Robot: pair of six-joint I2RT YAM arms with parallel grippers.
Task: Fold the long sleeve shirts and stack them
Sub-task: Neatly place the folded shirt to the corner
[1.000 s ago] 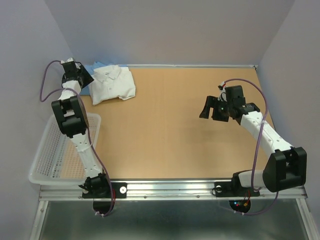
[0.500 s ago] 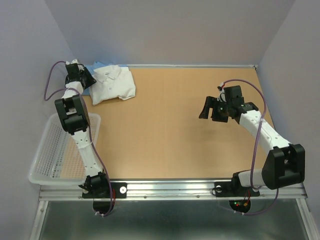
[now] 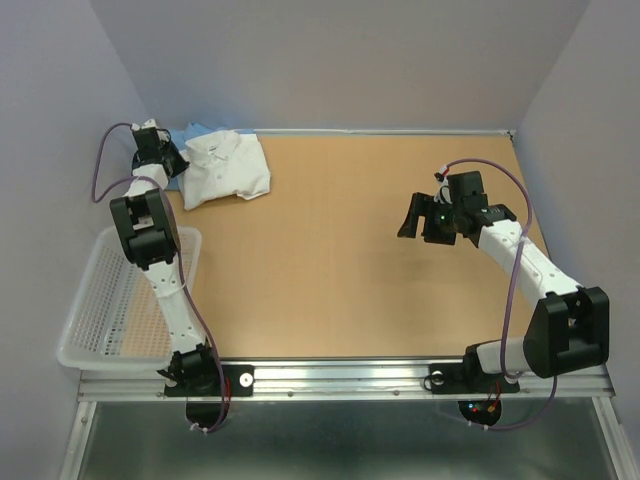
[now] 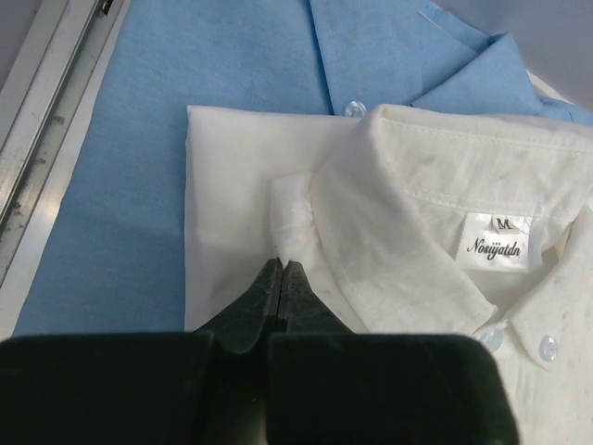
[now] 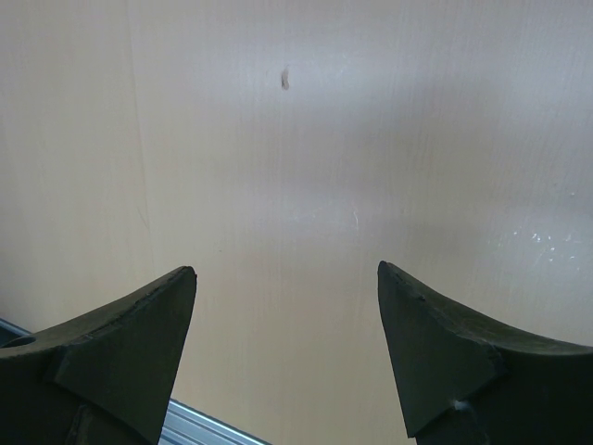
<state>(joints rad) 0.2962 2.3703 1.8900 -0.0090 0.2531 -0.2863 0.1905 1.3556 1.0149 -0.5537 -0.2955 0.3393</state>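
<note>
The folded white shirt [image 3: 228, 170] lies collar up at the table's far left corner, on top of the folded light blue shirt [image 3: 195, 132]. In the left wrist view the white shirt [image 4: 417, 213] covers most of the blue shirt [image 4: 167, 111], which shows to the left and above. My left gripper [image 4: 281, 266] is at the white shirt's left edge [image 3: 176, 163], its tips shut on a small puckered fold of white cloth beside the collar. My right gripper [image 3: 410, 215] hovers open over bare table at mid right, with nothing between its fingers [image 5: 287, 273].
A white mesh basket [image 3: 100, 300] sits at the table's left edge, near the left arm's base. Walls close the table in at the back and sides. A metal rail [image 4: 42, 139] runs just left of the blue shirt.
My left gripper has shifted slightly toward the front right and its jaws have closed at the white shirt's edge. The right arm has barely moved.
</note>
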